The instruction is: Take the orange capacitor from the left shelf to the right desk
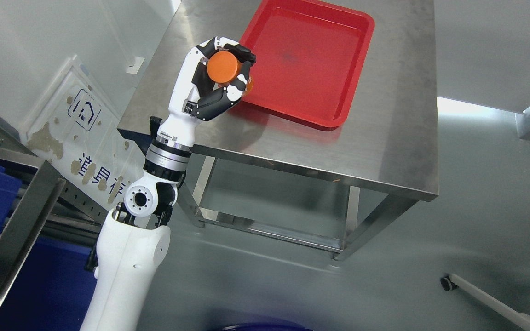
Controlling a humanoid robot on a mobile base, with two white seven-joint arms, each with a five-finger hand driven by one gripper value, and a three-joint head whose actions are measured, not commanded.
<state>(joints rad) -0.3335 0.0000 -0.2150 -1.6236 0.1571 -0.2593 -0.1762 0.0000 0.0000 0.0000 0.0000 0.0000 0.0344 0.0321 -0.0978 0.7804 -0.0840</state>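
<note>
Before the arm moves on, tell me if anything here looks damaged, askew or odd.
The white sign with blue print, left of the steel desk, is blotched with brownish patches where its surface looks peeled. Otherwise nothing stands out: the left hand grips the orange capacitor firmly, and the red tray holds nothing.

Left arm raised from lower left, wrist upright, hand (pixel 221 80) with fingers (pixel 214 105) curled closed.
</note>
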